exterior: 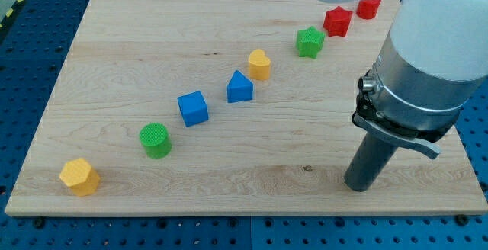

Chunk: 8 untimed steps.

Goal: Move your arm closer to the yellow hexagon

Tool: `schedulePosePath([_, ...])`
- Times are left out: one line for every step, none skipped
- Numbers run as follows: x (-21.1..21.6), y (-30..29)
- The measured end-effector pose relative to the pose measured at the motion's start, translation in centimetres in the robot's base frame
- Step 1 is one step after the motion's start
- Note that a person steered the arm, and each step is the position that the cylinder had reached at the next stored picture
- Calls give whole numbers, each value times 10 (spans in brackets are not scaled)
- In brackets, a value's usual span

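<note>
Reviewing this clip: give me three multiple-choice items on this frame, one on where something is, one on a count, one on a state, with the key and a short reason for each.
1. Where is the yellow hexagon?
A. The view's bottom left
B. The view's top right
C. Beside the red blocks

2. How many blue blocks lie on the board?
A. One
B. Two
C. Three

3. What is my tip touching?
A. The green cylinder
B. The yellow hexagon
C. No block

Key: 1 A, it sits by the board's lower left corner. 2 B, the blue cube and one other blue block. 3 C, my tip stands alone at the view's lower right, with bare wood around it.
</note>
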State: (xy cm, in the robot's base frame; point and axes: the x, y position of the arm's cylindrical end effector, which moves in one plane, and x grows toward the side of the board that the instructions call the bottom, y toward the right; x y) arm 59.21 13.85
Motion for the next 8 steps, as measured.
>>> schedulePosePath([-6,-26])
schedulePosePath([-5,-60])
schedulePosePath([5,-101])
schedulePosePath([26,-154])
schedulePosePath([26,-172])
schedulePosePath([26,-173])
schedulePosePath([26,-233])
schedulePosePath([27,-294])
